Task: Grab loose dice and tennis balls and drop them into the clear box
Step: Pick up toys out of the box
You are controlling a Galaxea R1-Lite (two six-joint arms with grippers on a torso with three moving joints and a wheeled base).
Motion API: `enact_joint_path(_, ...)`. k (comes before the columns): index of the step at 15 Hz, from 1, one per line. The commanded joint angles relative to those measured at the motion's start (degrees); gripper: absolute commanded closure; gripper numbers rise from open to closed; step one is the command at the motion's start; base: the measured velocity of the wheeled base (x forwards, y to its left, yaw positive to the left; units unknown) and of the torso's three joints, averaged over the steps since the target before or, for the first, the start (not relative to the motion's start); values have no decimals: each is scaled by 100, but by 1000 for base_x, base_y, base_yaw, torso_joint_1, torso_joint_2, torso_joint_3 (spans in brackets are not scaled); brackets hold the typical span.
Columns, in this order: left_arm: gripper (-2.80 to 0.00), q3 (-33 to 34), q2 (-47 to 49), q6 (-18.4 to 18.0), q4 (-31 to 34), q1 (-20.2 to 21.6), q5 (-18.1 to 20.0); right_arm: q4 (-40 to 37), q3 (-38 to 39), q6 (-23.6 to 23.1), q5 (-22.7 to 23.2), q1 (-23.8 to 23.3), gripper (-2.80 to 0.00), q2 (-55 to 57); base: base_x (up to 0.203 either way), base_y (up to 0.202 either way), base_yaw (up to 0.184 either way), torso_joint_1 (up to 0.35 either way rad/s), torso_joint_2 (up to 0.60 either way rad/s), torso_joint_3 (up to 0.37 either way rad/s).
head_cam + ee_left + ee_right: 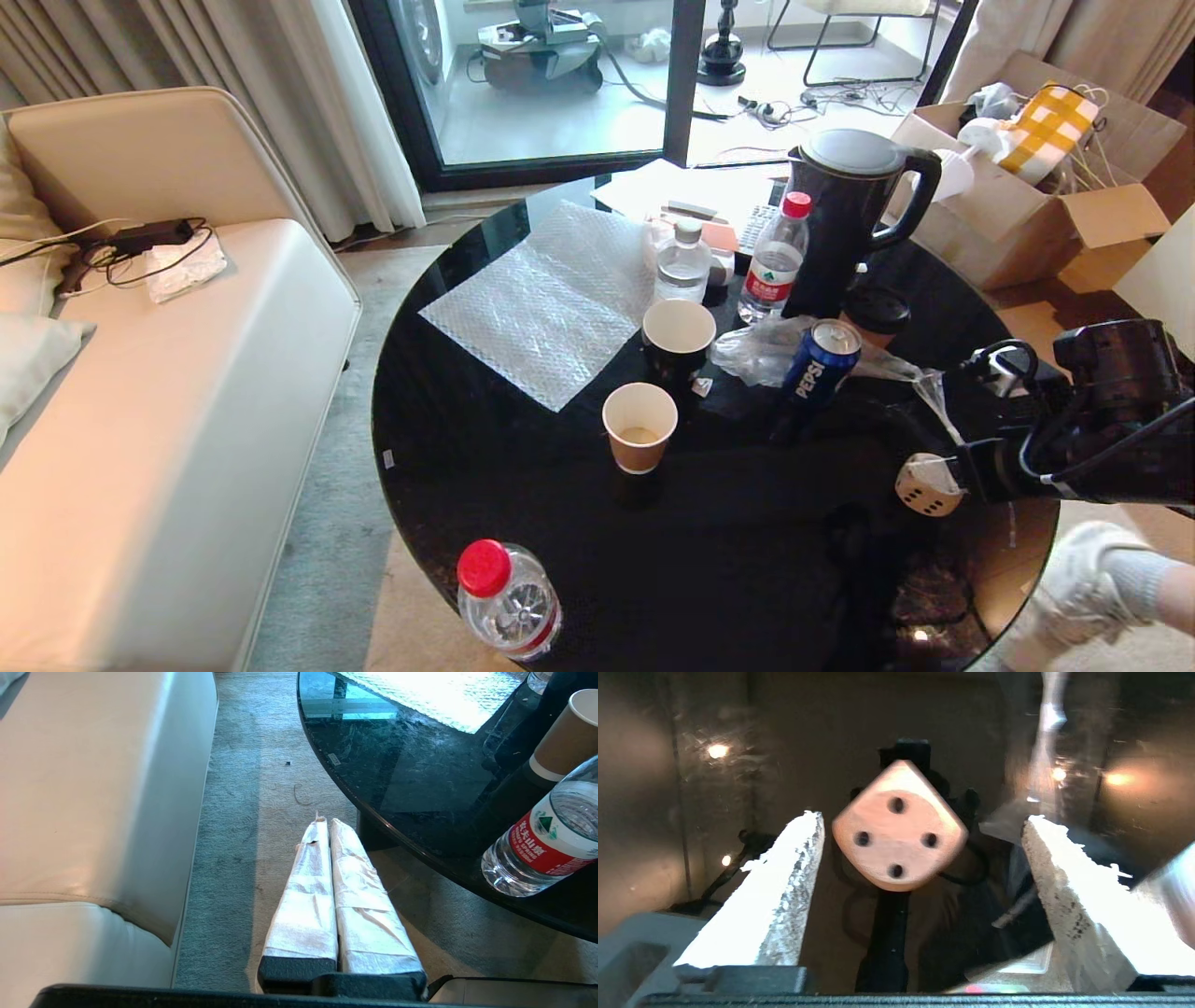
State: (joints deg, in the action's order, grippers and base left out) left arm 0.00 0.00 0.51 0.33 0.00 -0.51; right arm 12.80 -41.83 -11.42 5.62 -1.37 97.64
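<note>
Fingers (784,872) of the right gripper (920,826) stand wide apart, gripping nothing; the beige die (899,826) sits between them, seemingly untouched, near the black table's (523,467) right edge. Left gripper (325,823) hangs closed beside the table.

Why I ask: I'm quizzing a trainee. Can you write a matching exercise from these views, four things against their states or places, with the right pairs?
Things:
1. die
2. left gripper
3. kettle
4. bubble wrap

States or places:
A. lying flat on the table
B. shut, over the carpet
C. between the open fingers of the right gripper
D. black, standing upright

Pairs: 1-C, 2-B, 3-D, 4-A
</note>
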Motion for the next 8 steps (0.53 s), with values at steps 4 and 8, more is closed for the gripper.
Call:
enact_joint_path(4, 0, 0, 0, 2, 2, 0, -2, -51, -16, -377, 383, 13, -280, 128, 0, 0, 0, 0, 0, 0)
enact_joint_path(8, 0, 0, 0, 2, 2, 0, -2, -76, 119, -1048, 420, -122, -280, 110, 0, 0, 0, 0, 0, 0)
